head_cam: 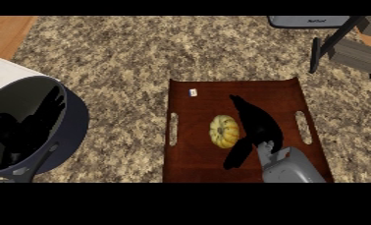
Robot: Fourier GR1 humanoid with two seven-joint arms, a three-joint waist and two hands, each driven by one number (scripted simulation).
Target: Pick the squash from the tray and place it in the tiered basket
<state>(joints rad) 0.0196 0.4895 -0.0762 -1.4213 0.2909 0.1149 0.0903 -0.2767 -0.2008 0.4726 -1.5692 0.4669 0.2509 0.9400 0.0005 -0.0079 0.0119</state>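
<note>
A small yellow ribbed squash [225, 131] lies on the brown tray [199, 165], a little left of its middle. My right hand [257, 126] is open just to the right of the squash. Its fingers stretch toward the tray's far side and its thumb reaches down past the squash's near side; nothing is held. The dark round tiered basket [72, 121] sits at the left edge of the view. My left hand [22, 140] shows as a dark shape in front of the basket's inside, fingers up, resting.
A tiny white item [193, 92] lies at the tray's far left corner. A grey object [308, 21] and black slanted legs [316, 54] stand at the far right. A wooden strip [13, 32] borders the speckled counter at top left.
</note>
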